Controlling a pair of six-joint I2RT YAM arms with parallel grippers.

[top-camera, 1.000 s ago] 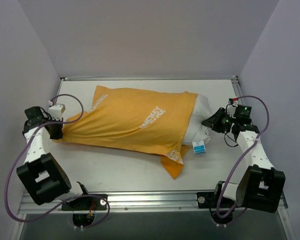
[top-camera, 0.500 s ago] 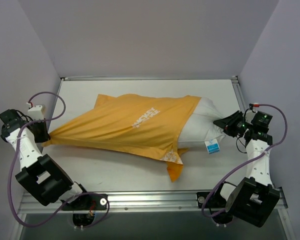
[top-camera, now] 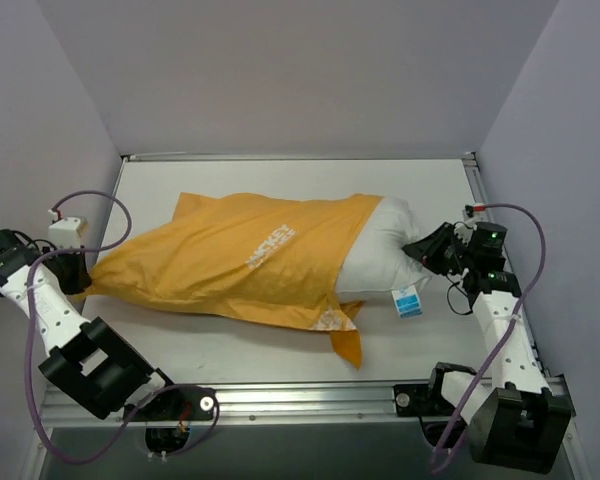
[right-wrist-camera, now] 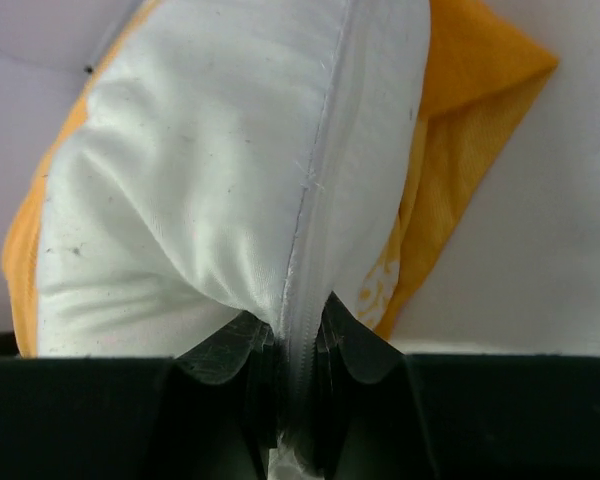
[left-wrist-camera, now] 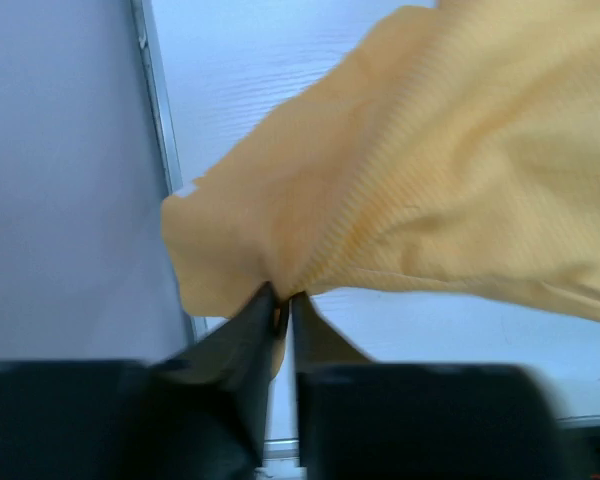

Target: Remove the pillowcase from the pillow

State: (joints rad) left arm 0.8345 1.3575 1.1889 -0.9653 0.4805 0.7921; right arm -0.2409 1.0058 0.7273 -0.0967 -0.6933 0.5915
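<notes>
1. Two grips are holding at opposite ends. The left gripper [top-camera: 75, 275] is pinching the near-left corner of the pillowcase [top-camera: 250, 260], and in the left wrist view its jaws are sitting almost together with a fold of orange cloth caught at the tips.
2. The right gripper [top-camera: 420, 250] is clamping the seamed edge of the pillow [top-camera: 375, 255]. In the right wrist view, the white seam is running straight down between the closed jaws.
3. The stretch is easing. Half a second ago the cover was being drawn into a tight point at the left. Now it is lying fuller and slacker on the table [top-camera: 280, 175], because the right gripper is coming back inward and bringing the blue-and-white tag [top-camera: 408, 301] with it.
4. The mouth of the pillowcase is sitting a little further left along the pillow than a second ago, so slightly more white is showing at the right end.
5. Most of the pillow is still lying inside the cover across the middle of the table. I judge the pull is only starting to pay off, and further opposing tugs are looking necessary.
</notes>
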